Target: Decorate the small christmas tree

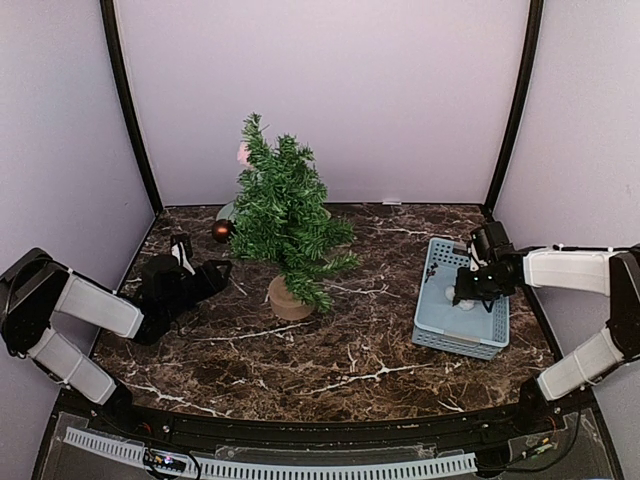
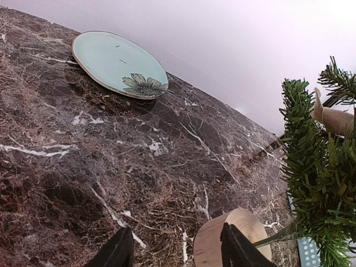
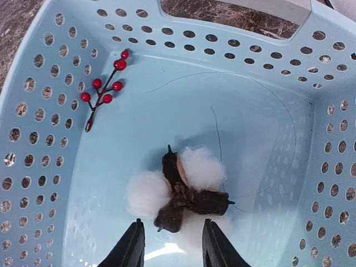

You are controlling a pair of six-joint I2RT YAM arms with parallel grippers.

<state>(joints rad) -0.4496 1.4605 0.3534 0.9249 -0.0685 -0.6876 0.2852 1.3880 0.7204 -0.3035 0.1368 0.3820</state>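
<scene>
Basket [image 3: 33, 139] walls, pale blue and full of holes, close round the right gripper [image 3: 171, 239] on every side. Its fingers stand apart with nothing between them. Directly ahead of the fingertips, a cotton boll ornament [image 3: 192, 178] of white tufts and dark husks lies on the basket floor. Further ahead and to the left lies a red berry sprig [image 3: 103, 92], clear of the boll.

The left gripper [image 2: 175, 247] sits low over the marble table [image 2: 83, 167], jaws parted and empty. The small christmas tree [image 2: 317, 183] stands just ahead to its right, with the wooden stump [image 2: 247, 222] near the right fingertip and branches hanging over that side. A teal plate [image 2: 119, 64] with a painted flower lies well ahead to the left, with open marble between. A dark red bauble [image 1: 221, 231] hangs on the side of the tree facing this gripper.
</scene>
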